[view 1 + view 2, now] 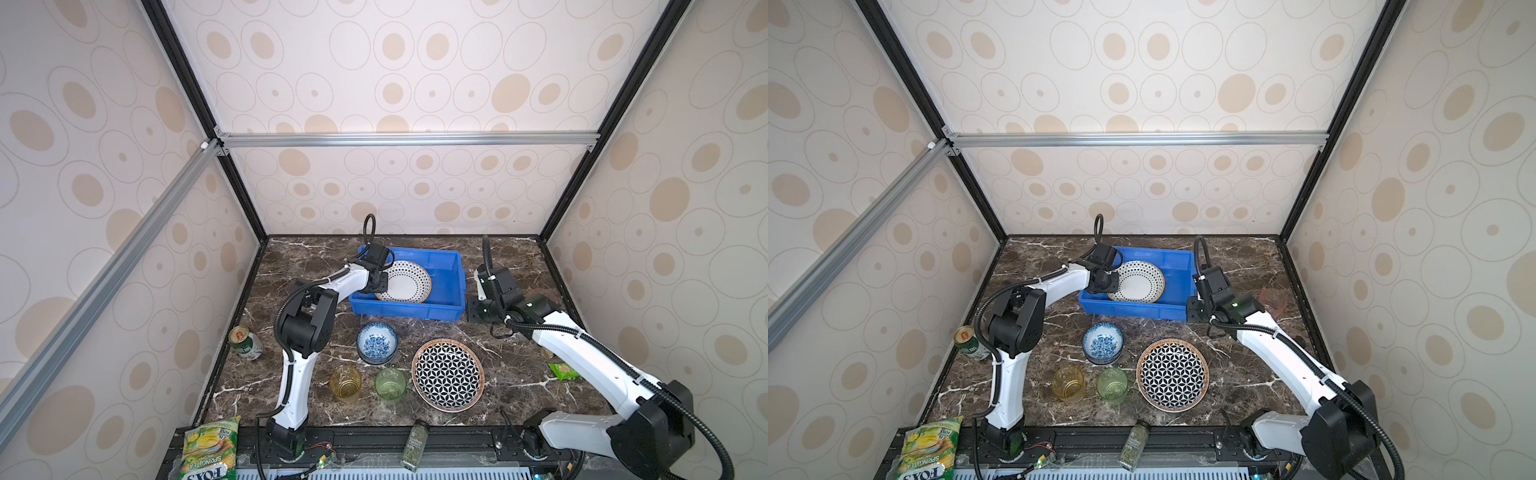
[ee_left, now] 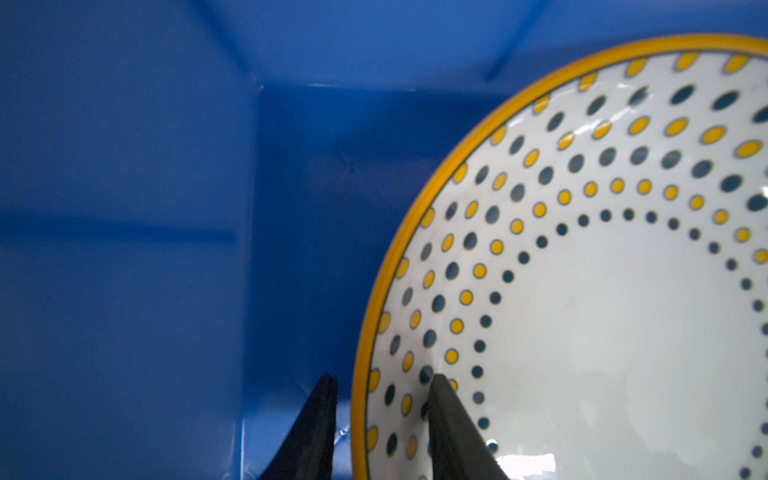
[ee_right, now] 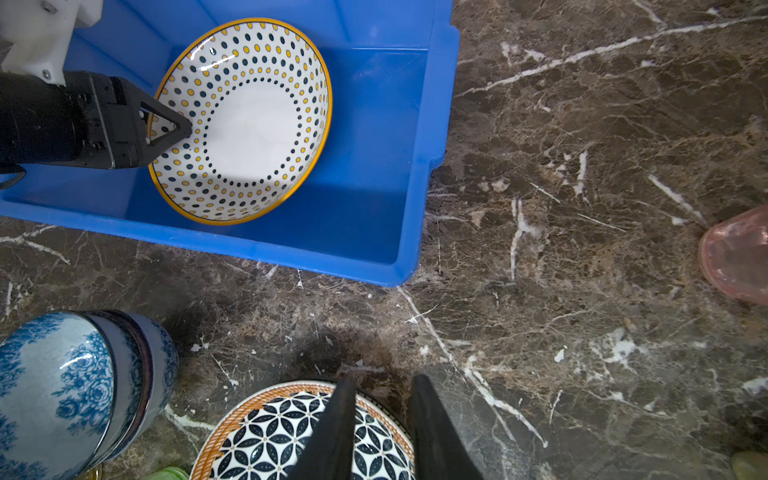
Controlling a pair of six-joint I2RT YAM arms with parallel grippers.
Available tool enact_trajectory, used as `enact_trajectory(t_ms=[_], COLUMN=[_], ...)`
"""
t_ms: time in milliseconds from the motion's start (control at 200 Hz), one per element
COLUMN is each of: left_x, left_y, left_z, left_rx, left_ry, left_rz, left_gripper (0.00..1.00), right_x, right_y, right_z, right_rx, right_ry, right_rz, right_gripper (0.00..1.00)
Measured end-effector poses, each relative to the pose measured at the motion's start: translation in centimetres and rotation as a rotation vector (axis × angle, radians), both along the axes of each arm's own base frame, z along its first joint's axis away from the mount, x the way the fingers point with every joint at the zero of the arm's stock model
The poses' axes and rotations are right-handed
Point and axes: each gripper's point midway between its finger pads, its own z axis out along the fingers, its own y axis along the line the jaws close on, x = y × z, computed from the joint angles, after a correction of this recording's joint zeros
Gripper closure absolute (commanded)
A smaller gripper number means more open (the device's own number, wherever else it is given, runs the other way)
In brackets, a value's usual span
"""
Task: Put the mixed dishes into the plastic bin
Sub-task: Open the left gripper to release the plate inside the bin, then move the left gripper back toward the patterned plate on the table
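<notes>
I see my left gripper (image 2: 381, 376) with its 2 jaws parted astride the rim of the round white plate with yellow and dark dots (image 1: 403, 281), which sits tilted inside the bright blue rectangular plastic bin (image 1: 407, 309), while my right gripper (image 3: 382, 378) hangs empty, jaws slightly apart.

The bright blue plastic bin (image 1: 409, 311) stands open at the back middle of the worktop (image 1: 511, 374). In its left part lies the dotted plate (image 1: 409, 282), white with yellow and dark dots and a yellow rim, face up and tilted. In front of the bin stand the blue floral bowls (image 1: 377, 343), nested. To their right the black geometric plate (image 1: 448, 375) lies flat. Nearer the front edge, the yellow tumbler (image 1: 345, 383) and the green tumbler (image 1: 390, 384) stand upright side by side. A pink tumbler (image 1: 1273, 300) sits right of the bin.
</notes>
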Motion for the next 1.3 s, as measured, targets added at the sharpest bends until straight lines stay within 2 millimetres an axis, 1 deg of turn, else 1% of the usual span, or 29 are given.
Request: enact_trajectory(t_ms=[195, 295, 600, 670, 775, 956, 1061, 1161, 1301], left_x=[-0.4, -0.3, 0.4, 0.4, 0.2, -1.2, -2.1, -3.4, -5.6], left_y=[0.3, 0.2, -0.2, -0.2, -0.1, 0.5, 0.7, 0.7, 0.5], left_z=[0.5, 1.4, 5.9, 7.3, 9.9, 14.7, 16.4, 16.9, 16.0], left_rx=[0.010, 0.001, -0.032, -0.042, -0.063, -0.105, -0.126, -0.142, -0.166], left_ry=[0.008, -0.007, -0.093, -0.118, -0.170, -0.265, -0.300, -0.304, -0.271], left_rz=[0.000, -0.005, -0.023, -0.025, -0.026, -0.025, -0.036, -0.069, -0.132], left_gripper=[0.63, 0.63, 0.63, 0.63, 0.63, 0.63, 0.63, 0.63, 0.63], right_x=[0.0, 0.1, 0.5, 0.6, 0.9, 0.9, 0.7, 0.5, -0.2], right_y=[0.0, 0.1, 0.5, 0.6, 0.8, 1.0, 1.0, 1.1, 0.8], right_z=[0.0, 0.0, -1.4, -1.8, -2.6, -4.1, -4.4, -4.5, -4.8], right_rx=[0.000, 0.004, 0.005, 0.004, 0.000, -0.006, -0.001, 0.002, 0.001], right_ry=[0.000, -0.004, 0.026, 0.034, 0.050, 0.088, 0.101, 0.109, 0.126], right_rz=[0.000, -0.002, -0.001, 0.000, -0.002, -0.005, -0.005, -0.002, -0.004], right_gripper=[0.72, 0.72, 0.73, 0.73, 0.74, 0.74, 0.74, 0.74, 0.74])
